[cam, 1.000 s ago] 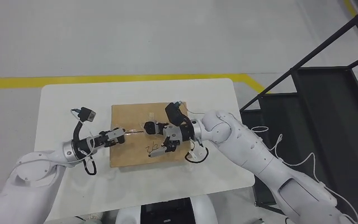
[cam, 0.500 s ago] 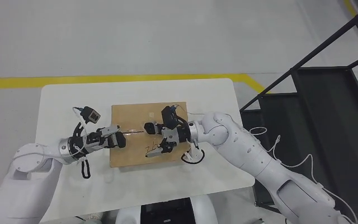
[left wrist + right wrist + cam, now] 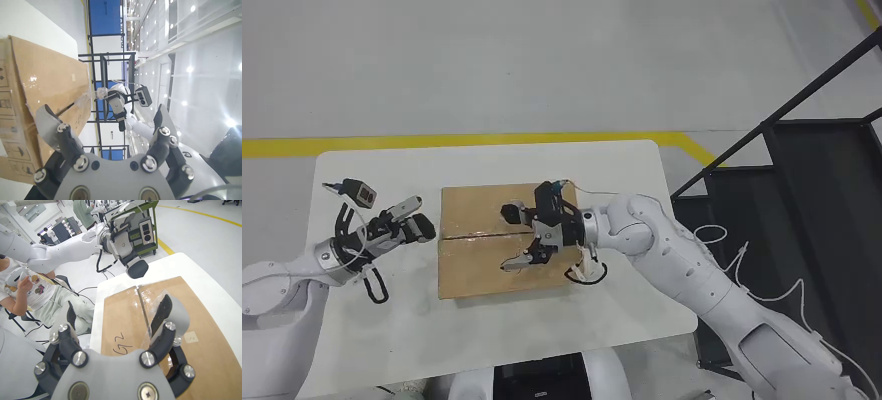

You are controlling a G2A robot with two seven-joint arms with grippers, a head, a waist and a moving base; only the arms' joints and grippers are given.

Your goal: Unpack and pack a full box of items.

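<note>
A closed cardboard box (image 3: 482, 270) lies in the middle of the white table, with glossy clear tape along its centre seam (image 3: 141, 306). My right gripper (image 3: 514, 238) hovers open over the box top, one finger on each side of the seam. A crumpled scrap of clear tape (image 3: 157, 302) clings to one of its fingers (image 3: 166, 311). My left gripper (image 3: 417, 226) is open with nothing in it. It hangs above the table just left of the box, clear of the box's edge (image 3: 19, 79). The box flaps are down, so the contents are hidden.
Bare white tabletop (image 3: 362, 310) surrounds the box on all sides. A black metal shelf rack stands off the table's right edge. A yellow floor line (image 3: 442, 145) runs behind the table.
My left gripper pulled back leftward from the box's left edge and now sits off the box. My right gripper's fingers stayed wide open over the seam.
</note>
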